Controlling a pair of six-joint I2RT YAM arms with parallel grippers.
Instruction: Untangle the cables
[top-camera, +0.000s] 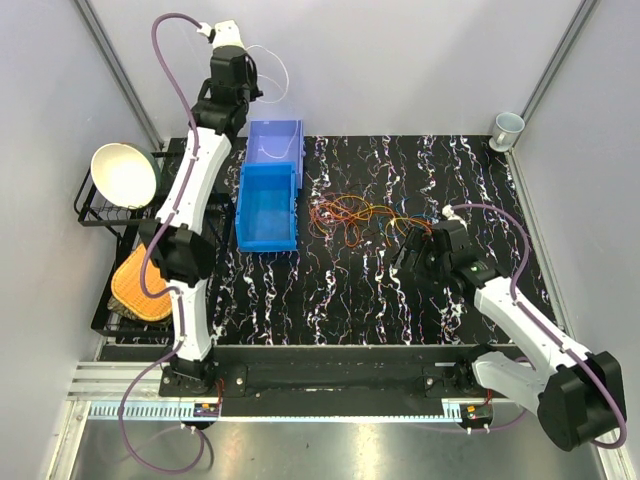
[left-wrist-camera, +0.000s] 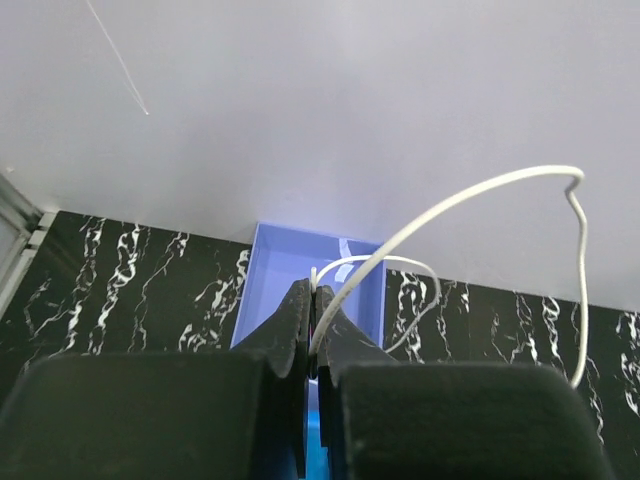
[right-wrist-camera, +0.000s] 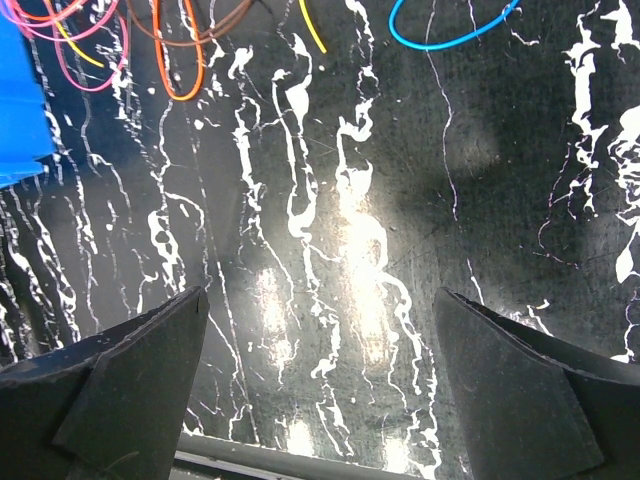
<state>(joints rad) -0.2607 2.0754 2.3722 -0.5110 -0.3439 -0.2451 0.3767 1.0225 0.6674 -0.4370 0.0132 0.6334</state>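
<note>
The cables (top-camera: 350, 215) lie as a loose tangle of thin orange, red, yellow and brown loops on the black marbled table. In the right wrist view an orange loop (right-wrist-camera: 185, 70), a yellow end (right-wrist-camera: 310, 30) and a blue wire (right-wrist-camera: 450, 35) show at the top. My left gripper (top-camera: 252, 85) is raised at the back, shut on a thin white wire (left-wrist-camera: 450, 205). The wire arcs away from the fingertips (left-wrist-camera: 297, 300) and hangs over the lavender bin (left-wrist-camera: 280, 270). My right gripper (right-wrist-camera: 325, 300) is open and empty, low over bare table to the right of the tangle (top-camera: 412, 255).
A lavender bin (top-camera: 275, 140) and a bright blue bin (top-camera: 267, 205) stand left of the tangle. A black rack with a white bowl (top-camera: 125, 175) and a woven basket (top-camera: 135, 285) stands at the left edge. A cup (top-camera: 508, 128) sits at the back right corner. Grey walls enclose the table.
</note>
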